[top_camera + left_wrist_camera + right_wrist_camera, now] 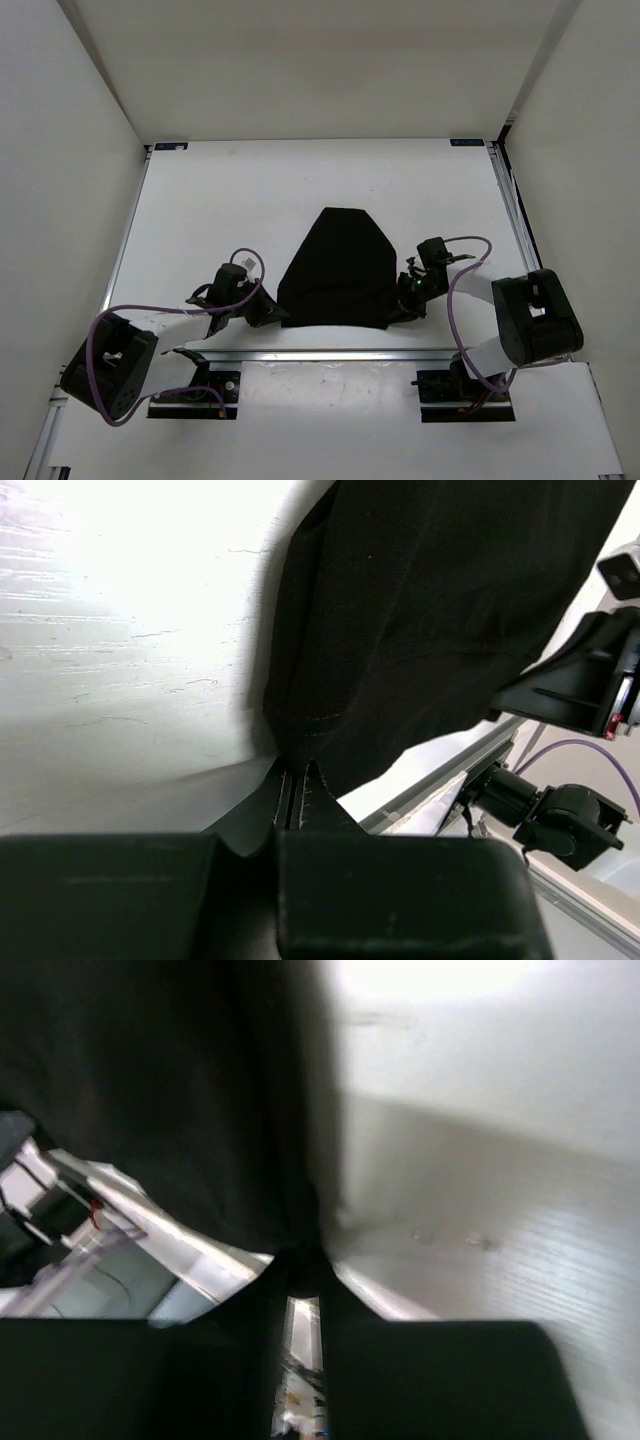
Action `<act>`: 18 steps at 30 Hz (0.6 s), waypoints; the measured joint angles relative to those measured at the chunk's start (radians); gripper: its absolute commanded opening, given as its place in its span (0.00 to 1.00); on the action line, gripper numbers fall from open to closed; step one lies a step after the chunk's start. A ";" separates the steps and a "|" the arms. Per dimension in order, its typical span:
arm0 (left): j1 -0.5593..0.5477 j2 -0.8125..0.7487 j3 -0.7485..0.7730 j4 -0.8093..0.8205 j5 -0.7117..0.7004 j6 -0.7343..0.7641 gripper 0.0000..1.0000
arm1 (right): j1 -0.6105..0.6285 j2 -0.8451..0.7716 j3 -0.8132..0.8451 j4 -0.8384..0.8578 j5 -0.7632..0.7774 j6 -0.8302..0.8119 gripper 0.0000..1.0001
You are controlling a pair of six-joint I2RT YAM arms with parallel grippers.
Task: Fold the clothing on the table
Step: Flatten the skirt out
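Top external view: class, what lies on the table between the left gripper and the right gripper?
The clothing fills that stretch: its near edge runs from the left gripper to the right gripper, seen in the top external view.

What I can't make out at the garment's near corners

From above, my left hand (268, 313) and right hand (404, 300) are black against the black garment (338, 268) and too small to show where fingertips end and cloth begins. My left wrist view cuts the garment off at its top and right edges, and my fingers (318, 805) cover the bit of hem pinched between them. Glare washes out the desk (120, 540) there. My right wrist view is blurred: the garment runs off its top and left edges, and I cannot tell whether that hand has cloth in it.
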State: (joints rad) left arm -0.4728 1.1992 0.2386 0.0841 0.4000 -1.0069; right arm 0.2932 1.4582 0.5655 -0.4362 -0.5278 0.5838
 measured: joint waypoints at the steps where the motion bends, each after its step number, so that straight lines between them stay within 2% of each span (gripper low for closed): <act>1: 0.003 0.003 0.000 0.003 0.002 0.000 0.00 | 0.002 0.016 0.000 0.009 -0.008 0.000 0.03; 4: 0.021 0.022 0.031 -0.028 0.006 0.031 0.00 | 0.006 0.039 0.030 -0.009 0.003 0.007 0.00; 7: 0.045 0.084 0.158 -0.123 -0.003 0.104 0.00 | 0.010 0.039 0.169 -0.080 0.091 -0.025 0.00; 10: 0.092 0.197 0.377 -0.192 0.006 0.186 0.00 | -0.014 0.043 0.407 -0.123 0.169 -0.071 0.00; 14: 0.169 0.311 0.672 -0.174 0.060 0.244 0.00 | -0.072 0.076 0.748 -0.142 0.252 -0.141 0.01; 18: 0.238 0.370 0.911 -0.095 0.166 0.222 0.00 | -0.120 0.077 0.927 -0.146 0.290 -0.181 0.00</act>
State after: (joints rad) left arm -0.2344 1.5696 1.1500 -0.0109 0.5659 -0.7853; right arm 0.1734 1.5352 1.4929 -0.5823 -0.2375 0.4026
